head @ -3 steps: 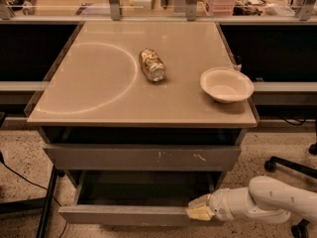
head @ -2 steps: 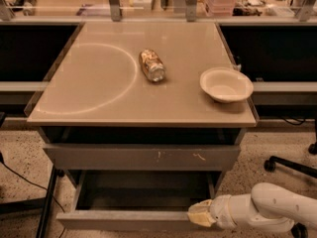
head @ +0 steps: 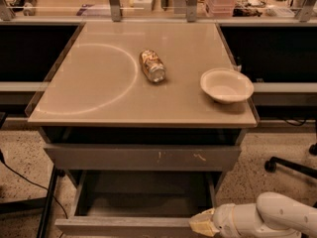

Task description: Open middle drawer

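Observation:
The middle drawer (head: 124, 226) stands pulled out below the table top. Its plain grey front runs along the bottom of the camera view, and its shallow dark box body (head: 143, 195) is open to view and looks empty. My gripper (head: 200, 224) is at the right end of the drawer front, at its top edge, with the white arm (head: 270, 217) reaching in from the bottom right. Above the open drawer is the taller grey drawer front with white scratch marks (head: 143, 157), which is closed.
On the beige table top (head: 99, 103) lie a can on its side (head: 152, 66) and a white bowl (head: 226, 86) near the right edge. A chair base (head: 290, 165) stands on the floor at right. A black cable (head: 25, 180) runs at left.
The middle drawer has slid further out toward the camera. My gripper and arm have moved back with it, lower in the view.

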Controlling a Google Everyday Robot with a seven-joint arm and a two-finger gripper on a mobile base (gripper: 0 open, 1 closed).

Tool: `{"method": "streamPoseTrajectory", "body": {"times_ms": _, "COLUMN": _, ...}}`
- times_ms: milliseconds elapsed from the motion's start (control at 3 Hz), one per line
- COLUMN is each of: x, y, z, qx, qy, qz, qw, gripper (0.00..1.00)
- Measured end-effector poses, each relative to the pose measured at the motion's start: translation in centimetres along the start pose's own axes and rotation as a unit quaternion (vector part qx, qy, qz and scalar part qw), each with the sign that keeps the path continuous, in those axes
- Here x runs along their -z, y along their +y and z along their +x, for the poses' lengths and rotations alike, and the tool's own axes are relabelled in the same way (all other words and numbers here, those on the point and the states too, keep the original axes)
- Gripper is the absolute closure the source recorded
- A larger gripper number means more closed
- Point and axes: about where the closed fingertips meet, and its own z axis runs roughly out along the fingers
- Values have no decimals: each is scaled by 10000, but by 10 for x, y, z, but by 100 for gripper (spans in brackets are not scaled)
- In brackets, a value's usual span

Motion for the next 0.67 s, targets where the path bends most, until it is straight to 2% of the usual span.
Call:
{"method": "streamPoseTrajectory", "body": {"times_ms": 333, "x": 2, "y": 1, "z": -2, "qx": -1, "qy": 0, "qz": 0, "qw": 10000, "gripper": 100}}
{"method": "streamPoseTrajectory", "body": {"times_ms": 667, "x": 13, "y": 43, "z": 33, "qx": -375, "qy": -17, "qz": -210, "qw": 9991, "gripper": 100}}
